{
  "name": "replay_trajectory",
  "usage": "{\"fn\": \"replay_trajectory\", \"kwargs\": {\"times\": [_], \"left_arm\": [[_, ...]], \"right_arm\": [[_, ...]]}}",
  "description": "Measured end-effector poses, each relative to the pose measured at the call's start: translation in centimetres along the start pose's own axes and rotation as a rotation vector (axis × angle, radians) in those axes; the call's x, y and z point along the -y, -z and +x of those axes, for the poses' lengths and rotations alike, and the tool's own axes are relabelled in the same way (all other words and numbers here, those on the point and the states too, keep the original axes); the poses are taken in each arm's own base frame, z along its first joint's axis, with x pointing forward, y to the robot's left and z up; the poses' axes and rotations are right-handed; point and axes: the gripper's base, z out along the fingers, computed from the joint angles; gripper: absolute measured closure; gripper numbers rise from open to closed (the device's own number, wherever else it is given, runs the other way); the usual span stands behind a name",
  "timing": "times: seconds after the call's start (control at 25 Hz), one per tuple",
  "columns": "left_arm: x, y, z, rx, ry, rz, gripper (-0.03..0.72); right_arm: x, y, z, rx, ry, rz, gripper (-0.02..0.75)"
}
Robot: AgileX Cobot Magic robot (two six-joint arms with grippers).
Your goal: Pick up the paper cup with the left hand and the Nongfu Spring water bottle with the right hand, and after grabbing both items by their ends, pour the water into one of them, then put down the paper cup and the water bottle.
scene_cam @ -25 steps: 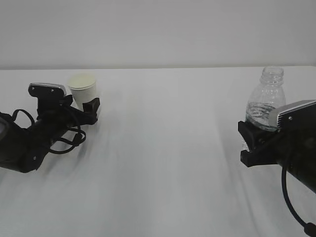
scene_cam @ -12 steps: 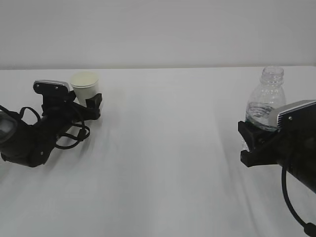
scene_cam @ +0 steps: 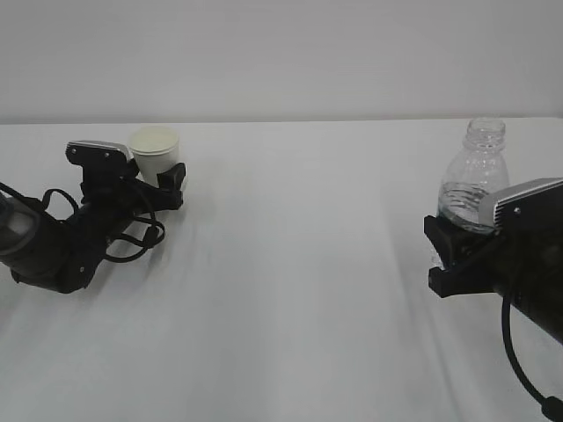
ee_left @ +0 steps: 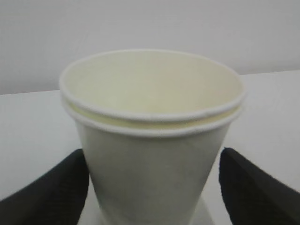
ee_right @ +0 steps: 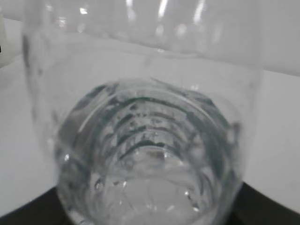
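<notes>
Black left gripper (scene_cam: 163, 183), jaws spread wide, one finger (ee_left: 51, 187) on each side of the paper cup (scene_cam: 154, 151); in the left wrist view narrow gaps show between both fingers and the cup wall, so no firm clamp can be confirmed. Paper cup: white, tapered, rolled rim, cream inside, upright on the table (scene_cam: 290, 290) near its far left corner, seen close in the left wrist view (ee_left: 152, 154). Black right gripper (scene_cam: 453, 251), jaws at medium spread and closed around the lower body of the Nongfu Spring water bottle (scene_cam: 475, 180); dark finger tips visible at the bottom corners of the right wrist view. Bottle: clear ribbed plastic, uncapped, upright, near the right edge of the table, filling the right wrist view (ee_right: 140, 140). Water (scene_cam: 464, 207): clear, standing in the lower part of the bottle. Whether the bottle base touches the table cannot be told, the gripper hides it. Table: plain white surface; cup and bottle well apart.
</notes>
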Motion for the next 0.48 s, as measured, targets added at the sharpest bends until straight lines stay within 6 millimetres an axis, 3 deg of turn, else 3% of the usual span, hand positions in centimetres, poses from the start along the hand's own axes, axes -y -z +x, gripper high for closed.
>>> {"fn": "replay_trajectory", "kwargs": {"times": [0.48], "left_arm": [[0.36,-0.03,0.07,-0.003,-0.018,0.041,0.065]], "right_arm": [[-0.01,0.0,0.0,0.0,0.0,-0.001,0.353]]}}
